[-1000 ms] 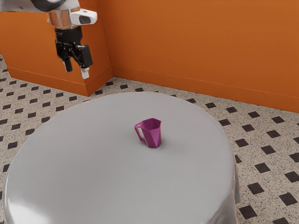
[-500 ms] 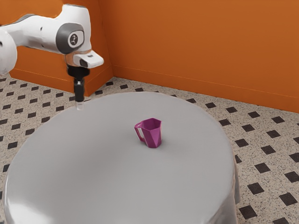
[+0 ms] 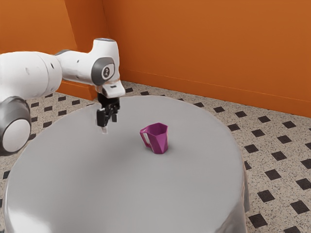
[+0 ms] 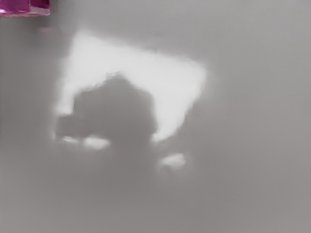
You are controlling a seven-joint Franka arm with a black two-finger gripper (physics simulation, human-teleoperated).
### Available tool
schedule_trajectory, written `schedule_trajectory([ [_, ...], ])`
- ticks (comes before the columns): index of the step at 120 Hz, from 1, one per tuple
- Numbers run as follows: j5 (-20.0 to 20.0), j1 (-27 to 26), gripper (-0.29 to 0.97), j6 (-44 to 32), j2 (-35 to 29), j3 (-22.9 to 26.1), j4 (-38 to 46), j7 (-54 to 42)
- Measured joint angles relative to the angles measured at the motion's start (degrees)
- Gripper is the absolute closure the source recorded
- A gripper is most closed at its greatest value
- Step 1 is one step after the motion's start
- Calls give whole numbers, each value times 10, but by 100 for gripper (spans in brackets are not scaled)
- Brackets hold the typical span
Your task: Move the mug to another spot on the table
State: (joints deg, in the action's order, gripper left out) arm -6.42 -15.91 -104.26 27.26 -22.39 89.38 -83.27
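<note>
At the exterior view's left, our white arm (image 3: 43, 80) reaches in over the round grey tabletop (image 3: 97, 189). Its gripper (image 3: 107, 124) points down and hangs just above the tabletop's far left part, released, its fingers a little apart with nothing between them. To the right of the gripper, and apart from it, the purple mug (image 3: 155, 137) stands upright near the tabletop's middle, its handle turned toward the gripper's side and its open mouth up. Behind the tabletop runs an orange wall (image 3: 209, 43), and a speckled floor (image 3: 277, 155) with black diamonds shows to the right. In the wrist view we see the tabletop (image 4: 252, 145) below the hand, with the hand's dark shadow (image 4: 116, 116) on a bright patch, and an edge of the mug (image 4: 24, 6) off to one side of it.
</note>
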Motion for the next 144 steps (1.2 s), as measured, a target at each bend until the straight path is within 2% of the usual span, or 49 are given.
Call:
schedule_trajectory([
  [9,-34,0,0,-16,18,2,-13,-26],
  [28,-79,-1,0,-58,48,11,-33,-50],
  [45,-103,-1,0,-72,67,11,-49,-27],
  [94,-113,-1,0,-68,126,29,-124,52],
  [144,-137,3,0,-68,164,39,-141,93],
])
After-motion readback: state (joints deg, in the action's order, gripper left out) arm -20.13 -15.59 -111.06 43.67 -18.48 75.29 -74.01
